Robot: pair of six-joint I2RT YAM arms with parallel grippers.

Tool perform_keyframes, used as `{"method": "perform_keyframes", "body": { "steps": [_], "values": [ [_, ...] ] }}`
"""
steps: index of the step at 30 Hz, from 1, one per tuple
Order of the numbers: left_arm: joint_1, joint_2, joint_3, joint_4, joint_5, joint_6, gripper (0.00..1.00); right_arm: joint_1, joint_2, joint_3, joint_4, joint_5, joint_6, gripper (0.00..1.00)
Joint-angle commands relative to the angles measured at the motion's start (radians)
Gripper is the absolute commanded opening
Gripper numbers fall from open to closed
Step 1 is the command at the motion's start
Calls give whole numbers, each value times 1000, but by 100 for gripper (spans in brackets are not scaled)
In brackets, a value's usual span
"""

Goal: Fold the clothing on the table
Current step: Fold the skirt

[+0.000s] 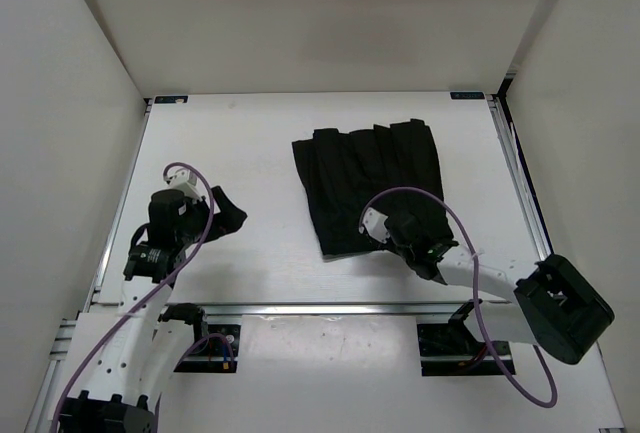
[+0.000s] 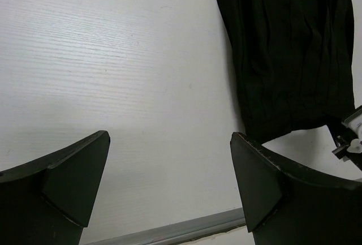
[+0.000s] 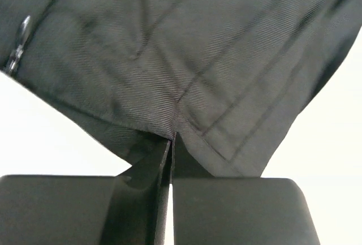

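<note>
Our right pincer (image 3: pixel 171 139) is clamped on the clothing (image 3: pixel 186 58), its jaws pressed flat together with the near hem of the black fabric nipped between them. From the right wrist we see the cloth spreading away from that pinch, with stitched seams running across it and a small metal zip pull (image 3: pixel 18 42) near its left edge. From above, we find the garment lying in the right-hand half of the surface (image 1: pixel 250 143), spread mostly flat, its pleat-like ridges running from the far edge towards the arms; the right arm reaches in from the near right corner to meet its near edge. Our left pincer (image 2: pixel 169 137) stands with its jaws wide apart over the bare left side of the surface, well apart from the clothing, and only white tabletop shows between them. In the left wrist view the garment hangs into the upper right of the picture, and the metal rail (image 2: pixel 169 231) of the near edge crosses just below the jaws.
</note>
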Motion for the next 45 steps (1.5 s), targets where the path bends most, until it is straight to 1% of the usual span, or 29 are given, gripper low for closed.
{"method": "perform_keyframes", "body": {
  "steps": [1,3,7,9,11,12,13,14,15,16,17,18,21,23,24,25,26,27,28,29,30,31,33,35,36,37,41,43,45],
  "values": [
    [-16,7,-10,48,-2,-11,99,-24,-65,43,-4,96,32,0],
    [-26,18,-12,59,-2,-15,99,-45,-106,100,-42,110,78,0],
    [-51,53,-7,97,-22,-29,98,-204,-183,212,-204,132,204,0],
    [-65,82,-7,132,-37,-40,99,-316,-249,197,-225,136,210,0],
    [-94,103,-9,154,-53,-54,98,-388,-287,104,-232,139,172,0],
    [-112,117,-15,168,-54,-61,98,-421,-303,78,-234,145,154,3],
    [-129,128,-12,180,-71,-78,99,-433,-303,18,-248,144,128,16],
    [-141,142,-12,191,-80,-81,99,-453,-298,-32,-274,177,129,25],
    [-148,146,-18,194,-85,-90,99,-453,-287,-51,-271,202,124,42],
    [-166,157,-9,201,-94,-94,98,-464,-295,-83,-275,227,130,49],
    [-177,162,-1,212,-102,-100,99,-484,-301,-91,-294,227,129,60],
    [-190,169,-1,217,-106,-97,99,-492,-324,-85,-312,219,140,68],
    [-217,206,16,241,-103,-106,99,-557,-471,4,-439,2,158,83],
    [-255,289,63,240,-82,-89,99,-597,-607,83,-502,-235,109,88],
    [-302,347,104,241,-70,-72,99,-626,-634,99,-518,-274,104,91],
    [-369,376,147,243,-67,-58,99,-639,-648,126,-522,-339,82,91],
    [-405,436,164,258,-67,-57,98,-650,-633,146,-537,-360,87,91],
    [-462,494,190,284,-51,-66,99,-656,-610,156,-542,-352,92,91],
    [-489,519,180,318,-10,-108,99,-670,-562,181,-553,-345,113,91],
    [-497,562,178,409,71,-147,99,-699,-500,208,-553,-376,141,91],
    [-497,597,142,542,141,-235,99,-746,-470,226,-551,-417,138,90],
    [-531,611,111,682,165,-330,99,-854,-400,266,-579,-540,143,89],
    [-574,662,103,798,159,-411,99,-951,-280,368,-628,-737,173,88],
    [-614,741,173,795,160,-419,99,-1027,-92,471,-683,-798,218,85],
    [-625,795,194,769,160,-410,98,-1039,-12,523,-717,-845,215,85],
    [-646,838,223,768,165,-394,99,-1048,12,548,-716,-853,212,84],
    [-694,970,269,842,193,-448,99,-981,33,538,-660,-858,175,85],
    [-711,1040,266,885,208,-480,99,-975,39,532,-627,-865,204,86],
    [-726,1062,254,919,190,-506,99,-967,32,528,-613,-864,224,86]
  ]
}}
